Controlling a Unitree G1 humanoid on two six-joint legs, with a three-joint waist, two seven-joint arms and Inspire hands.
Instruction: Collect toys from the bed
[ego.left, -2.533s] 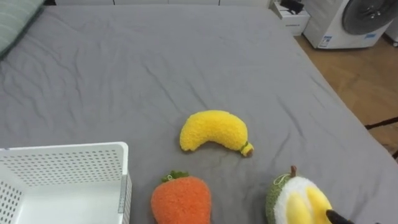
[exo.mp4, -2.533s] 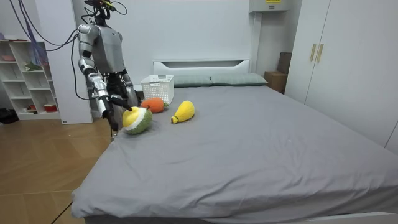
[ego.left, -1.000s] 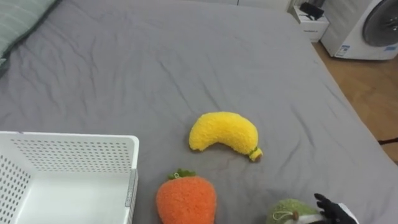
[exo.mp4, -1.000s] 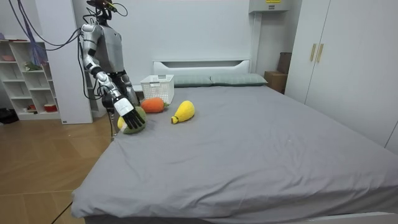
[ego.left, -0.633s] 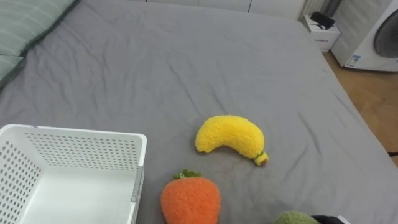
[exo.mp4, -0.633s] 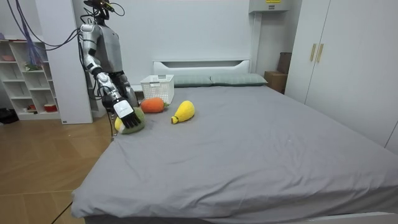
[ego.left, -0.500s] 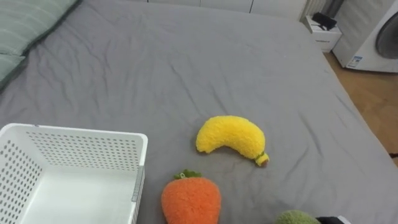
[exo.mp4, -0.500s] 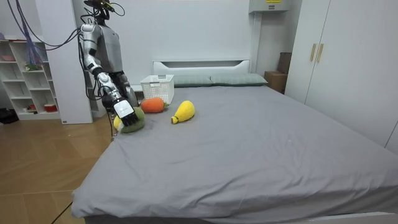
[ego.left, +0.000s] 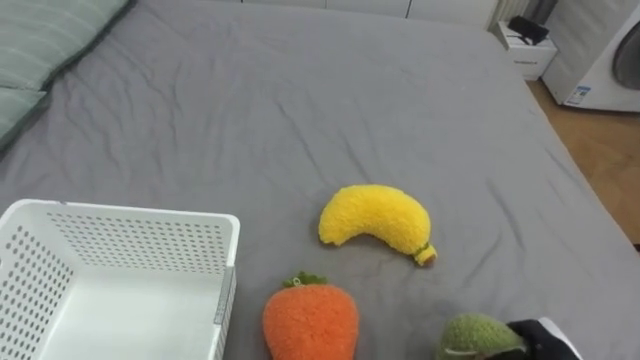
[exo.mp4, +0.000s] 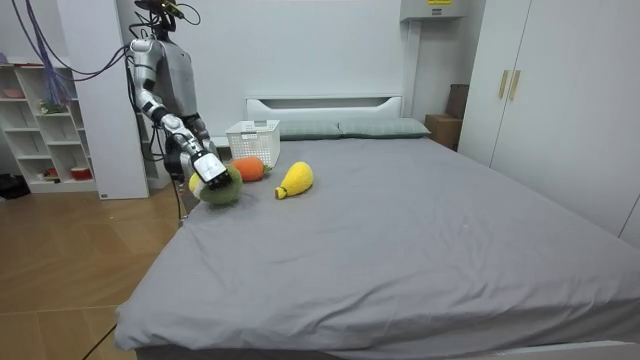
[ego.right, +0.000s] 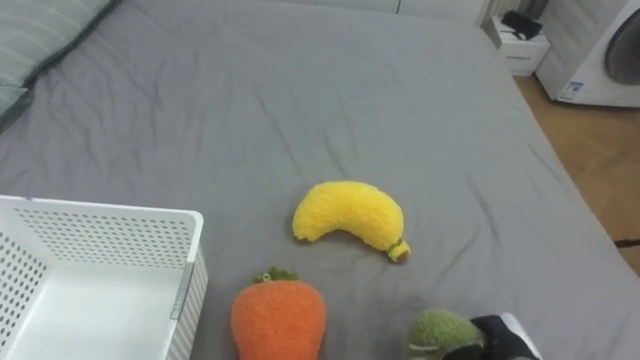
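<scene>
Grey bed (ego.left: 300, 90). Left eye view: white basket (ego.left: 130, 222), carrot (ego.left: 310, 322) beside it, banana (ego.left: 375, 218) beyond. All plush, likely light and squashy; best gripped mid-body. Bottom right: right robot hand (ego.left: 548, 338) against green toy (ego.left: 478, 338). Room view: robot at bedside, hand clasping that toy at bed's edge. Right eye view: same layout.

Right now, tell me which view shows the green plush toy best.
The room view: the whole green plush toy shows there, held by the right robot hand at the edge of the bed. Both eye views catch just its green top at the bottom edge, with the robot hand beside it.
</scene>
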